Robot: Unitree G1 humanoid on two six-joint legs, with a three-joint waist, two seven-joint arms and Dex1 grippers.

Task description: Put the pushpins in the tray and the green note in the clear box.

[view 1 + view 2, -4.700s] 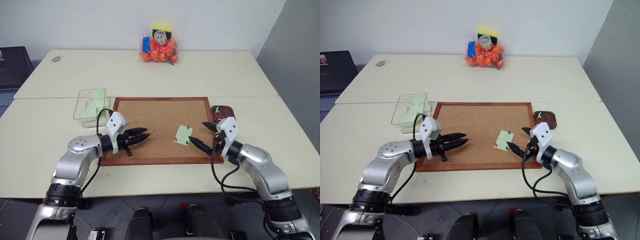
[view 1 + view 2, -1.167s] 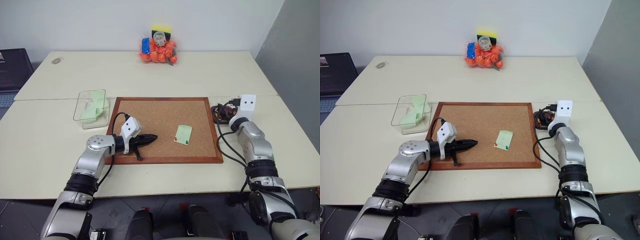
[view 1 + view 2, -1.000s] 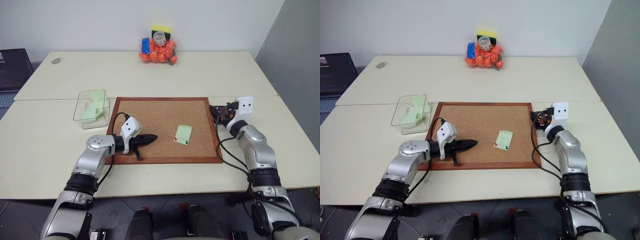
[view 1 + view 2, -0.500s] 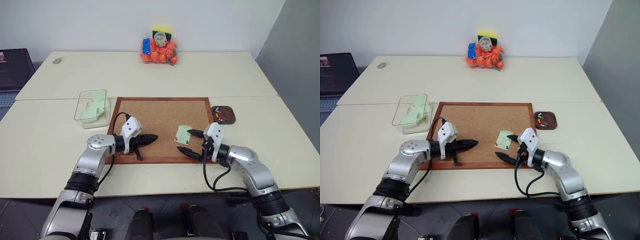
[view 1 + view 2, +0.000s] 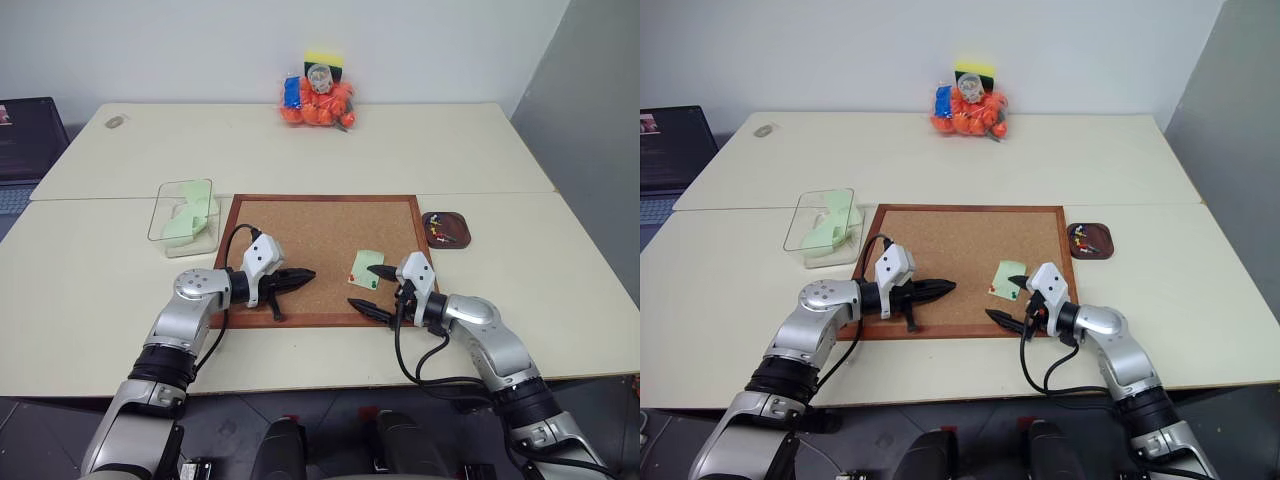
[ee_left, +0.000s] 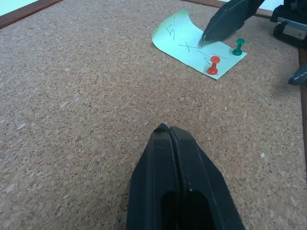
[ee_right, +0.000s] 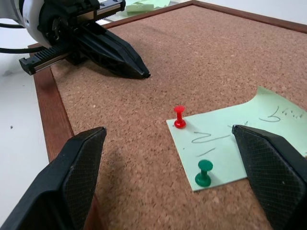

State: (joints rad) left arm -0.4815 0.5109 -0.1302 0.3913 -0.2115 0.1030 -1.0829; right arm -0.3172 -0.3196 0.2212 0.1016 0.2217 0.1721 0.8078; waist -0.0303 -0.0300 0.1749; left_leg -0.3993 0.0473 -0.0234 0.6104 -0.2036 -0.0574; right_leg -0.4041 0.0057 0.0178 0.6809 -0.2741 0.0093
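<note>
Right wrist view: right gripper (image 7: 172, 163) with fingers spread wide, nothing between them yet; red pin (image 7: 180, 116) and green pin (image 7: 204, 173) both stand in the gap ahead of it, stuck upright through the near edge of the note (image 7: 240, 136). Green pin sits nearer the gripper, red one a little beyond and toward the left arm's side. From the head views the note (image 5: 366, 267) lies on the cork board (image 5: 300, 240), right of centre, its long axis running roughly away from the robot, far end curling up slightly; the two pins hold its near short edge. Right gripper (image 5: 372, 289) is just beside that edge, approaching low and angled in from the right, one fingertip over the note, the other down by the board's front frame. Left gripper (image 5: 300, 276) is closed tight on nothing, resting low over the board's left part, well apart from the note and pointing toward it. So the right arm is plainly the nearer for pulling pins. Tray (image 5: 445, 228) sits on the table just off the board's right edge, behind the right arm, with a few pins already in it, judging by the coloured specks. Box (image 5: 187, 211) is off the board's left side, holding pale green paper already; nearer the left arm. Likely call: right takes the green pin first, then carries it back and right to the tray.
</note>
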